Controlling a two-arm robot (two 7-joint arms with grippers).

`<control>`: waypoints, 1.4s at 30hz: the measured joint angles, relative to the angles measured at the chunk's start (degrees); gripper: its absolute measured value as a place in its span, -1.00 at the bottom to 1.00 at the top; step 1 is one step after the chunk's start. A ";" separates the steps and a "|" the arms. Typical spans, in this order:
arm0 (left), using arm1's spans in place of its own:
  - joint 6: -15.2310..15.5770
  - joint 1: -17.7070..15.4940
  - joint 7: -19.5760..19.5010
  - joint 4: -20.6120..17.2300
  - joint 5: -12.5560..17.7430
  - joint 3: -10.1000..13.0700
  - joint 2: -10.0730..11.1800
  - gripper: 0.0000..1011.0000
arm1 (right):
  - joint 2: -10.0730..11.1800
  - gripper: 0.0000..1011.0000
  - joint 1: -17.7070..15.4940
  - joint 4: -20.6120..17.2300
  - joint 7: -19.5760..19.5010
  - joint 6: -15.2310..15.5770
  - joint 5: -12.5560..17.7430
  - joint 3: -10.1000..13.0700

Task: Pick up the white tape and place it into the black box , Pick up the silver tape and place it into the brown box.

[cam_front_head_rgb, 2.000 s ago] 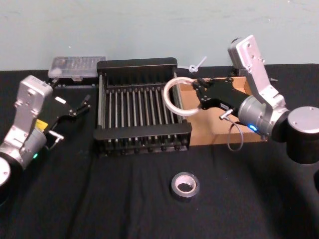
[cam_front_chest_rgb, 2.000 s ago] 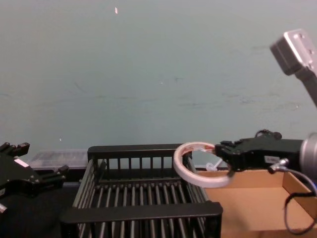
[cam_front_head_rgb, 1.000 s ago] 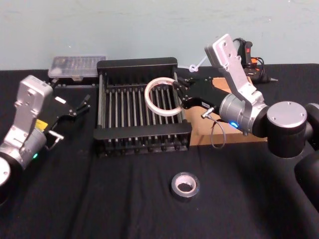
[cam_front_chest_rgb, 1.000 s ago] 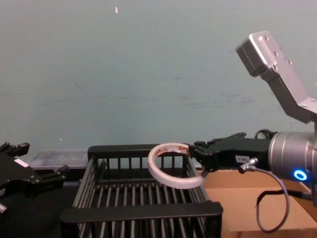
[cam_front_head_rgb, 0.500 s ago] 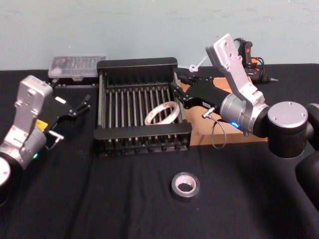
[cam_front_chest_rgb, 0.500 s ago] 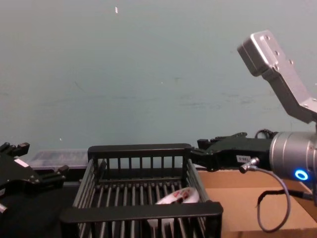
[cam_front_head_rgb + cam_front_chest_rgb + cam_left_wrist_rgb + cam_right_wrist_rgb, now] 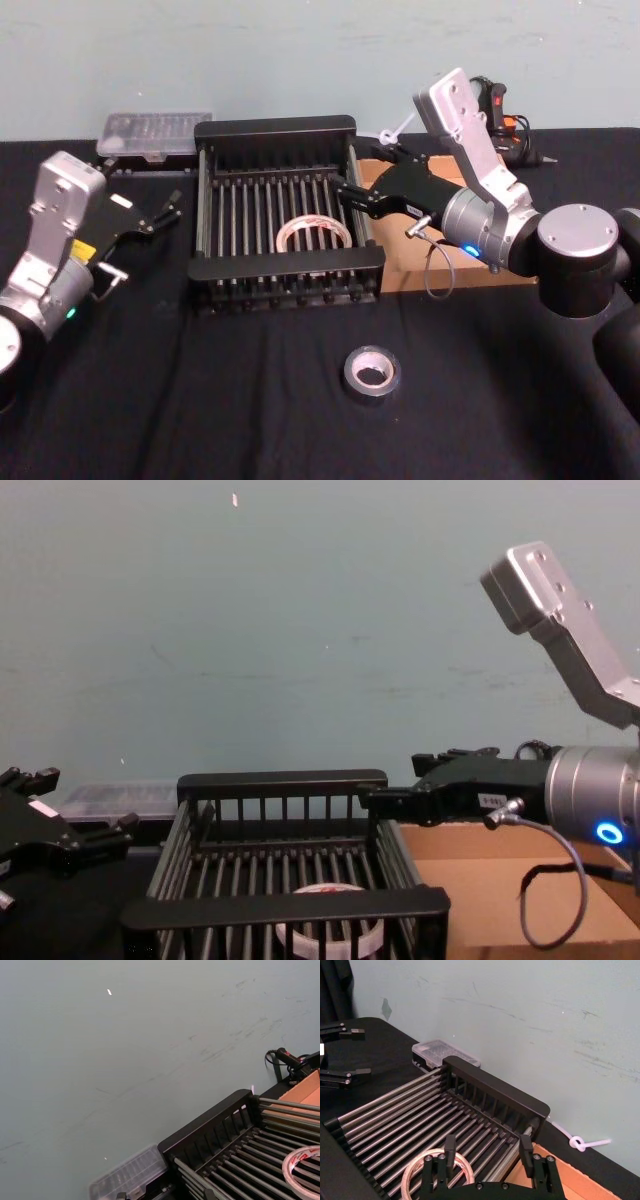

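Now the black box (image 7: 275,135) sits mid-surface with the white tape (image 7: 313,234) lying flat on its bars. Just beside it, the brown box (image 7: 510,268) holds no tape. The right end effector (image 7: 345,193) hovers over the crate's right rim, fingers apart and empty. The left end effector (image 7: 172,207) is parked left, also spread. The silver tape (image 7: 371,372) lies on the black surface (image 7: 200,400) in front.

No text, label or number can be read anywhere.

Scuffed pale teal wall (image 7: 300,630); black-draped table (image 7: 250,400)
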 joint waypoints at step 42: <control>0.00 0.00 0.00 0.00 0.00 0.00 0.00 0.98 | 12.38 0.98 -14.82 -19.01 1.64 3.66 5.16 6.67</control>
